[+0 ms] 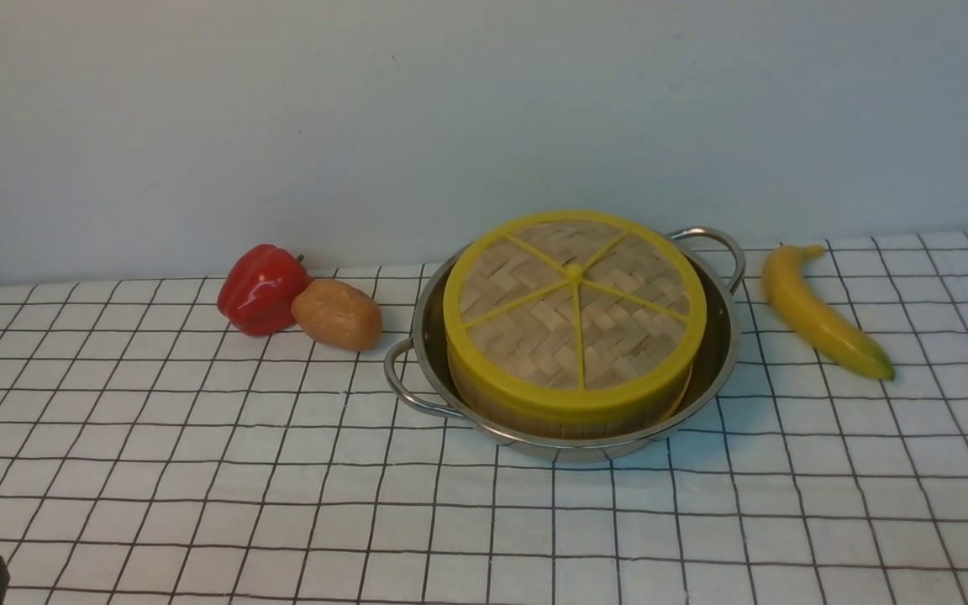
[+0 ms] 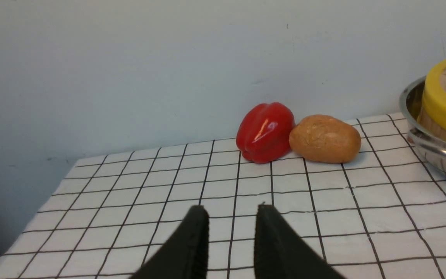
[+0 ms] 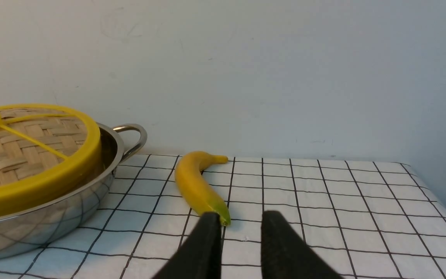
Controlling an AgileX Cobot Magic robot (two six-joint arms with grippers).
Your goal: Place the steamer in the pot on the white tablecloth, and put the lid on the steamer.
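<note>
Pot (image 1: 723, 353): polished stainless steel, mirror-glossy. Lid (image 1: 575, 313): matt woven bamboo strips, smooth yellow plastic-looking rim. Steamer (image 1: 484, 403) wall under lid: pale wood. Tablecloth (image 1: 198, 470): matt white cloth. Pepper (image 1: 261, 288) left of pot: glossy. Potato (image 1: 337, 314): rough, dull. Banana (image 1: 820, 315): smooth, slight sheen.

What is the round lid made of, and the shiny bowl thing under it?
The lid looks like woven bamboo strips, matte tan, with a smooth yellow rim, probably plastic. The pot looks like polished steel: it is mirror-shiny and reflects the tablecloth grid.

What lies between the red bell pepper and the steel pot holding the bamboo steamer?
A brown potato lies there, touching the red bell pepper, just short of the steel pot; the front view shows it.
</note>
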